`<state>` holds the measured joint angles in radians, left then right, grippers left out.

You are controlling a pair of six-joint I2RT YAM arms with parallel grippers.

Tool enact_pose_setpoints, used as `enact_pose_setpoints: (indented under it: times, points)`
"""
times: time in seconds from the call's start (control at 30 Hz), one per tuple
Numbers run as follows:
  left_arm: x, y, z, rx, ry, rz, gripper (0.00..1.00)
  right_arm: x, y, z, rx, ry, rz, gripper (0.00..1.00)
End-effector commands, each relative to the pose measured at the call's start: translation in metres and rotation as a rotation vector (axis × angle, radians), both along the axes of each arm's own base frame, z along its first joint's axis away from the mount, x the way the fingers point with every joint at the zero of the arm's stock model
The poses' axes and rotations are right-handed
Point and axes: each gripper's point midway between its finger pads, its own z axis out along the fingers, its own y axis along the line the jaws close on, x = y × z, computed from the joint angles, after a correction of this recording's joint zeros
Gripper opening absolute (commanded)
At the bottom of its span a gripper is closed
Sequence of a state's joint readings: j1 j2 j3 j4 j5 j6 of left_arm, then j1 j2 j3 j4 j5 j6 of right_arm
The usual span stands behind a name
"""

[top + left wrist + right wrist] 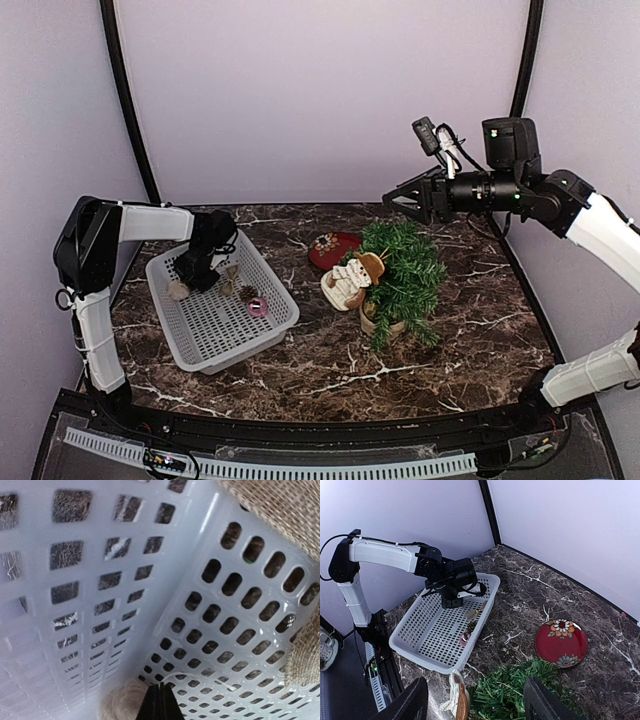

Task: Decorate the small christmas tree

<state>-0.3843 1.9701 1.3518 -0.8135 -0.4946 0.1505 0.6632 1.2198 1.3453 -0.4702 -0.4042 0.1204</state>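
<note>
The small christmas tree (405,270) stands in its beige pot right of centre, with a snowman figure (350,283) hanging on its left side. My right gripper (405,195) hovers open above the tree; from the right wrist the tree (515,695) and snowman (457,697) lie below the wide-spread right gripper (474,702). My left gripper (200,275) reaches down into the white basket (160,275). In the left wrist view the left gripper (160,685) is shut, pinching a thin white thread (190,673) beside a fuzzy beige ball (122,702).
The basket (430,630) also holds a pine cone (247,292), a pink bauble (257,307) and a burlap piece with a bell (230,272). A red flowered plate (333,248) lies behind the tree. White walls close in the marble table.
</note>
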Motion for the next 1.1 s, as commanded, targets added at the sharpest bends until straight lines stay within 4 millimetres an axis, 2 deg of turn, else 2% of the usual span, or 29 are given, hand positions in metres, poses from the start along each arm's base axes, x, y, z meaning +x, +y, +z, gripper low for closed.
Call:
enact_pose_setpoints:
  times: [0.0, 0.1, 0.23, 0.43, 0.53, 0.63, 0.67, 0.8, 0.93, 1.07]
  points:
    - [-0.004, 0.001, 0.011, -0.009, 0.006, 0.003, 0.0, 0.002, 0.001, 0.016, 0.036, -0.044, 0.002, 0.66]
    - [0.001, -0.013, 0.029, -0.106, -0.041, 0.001, 0.0, 0.003, 0.001, 0.018, 0.041, -0.047, 0.001, 0.66]
    - [0.006, -0.039, 0.069, -0.29, -0.131, -0.01, 0.0, 0.003, 0.002, 0.022, 0.05, -0.053, 0.004, 0.65]
    - [0.002, -0.081, 0.145, -0.607, -0.28, -0.078, 0.0, 0.001, 0.004, 0.031, 0.075, -0.064, 0.017, 0.65]
    - [-0.009, -0.108, 0.196, -0.813, -0.356, -0.156, 0.0, -0.001, 0.006, 0.036, 0.094, -0.07, 0.035, 0.65]
    - [-0.028, -0.134, 0.249, -1.015, -0.431, -0.272, 0.0, -0.005, 0.009, 0.043, 0.116, -0.083, 0.063, 0.65]
    - [-0.036, -0.15, 0.27, -1.117, -0.451, -0.348, 0.0, -0.006, 0.01, 0.045, 0.125, -0.086, 0.076, 0.65]
    - [-0.08, -0.179, 0.336, -1.413, -0.505, -0.569, 0.0, -0.013, 0.017, 0.05, 0.149, -0.087, 0.133, 0.63]
    - [-0.119, -0.197, 0.382, -1.642, -0.493, -0.73, 0.0, -0.027, 0.028, 0.053, 0.168, -0.089, 0.212, 0.61]
    - [-0.156, -0.219, 0.404, -1.752, -0.454, -0.897, 0.0, -0.046, 0.044, 0.06, 0.175, -0.117, 0.295, 0.6]
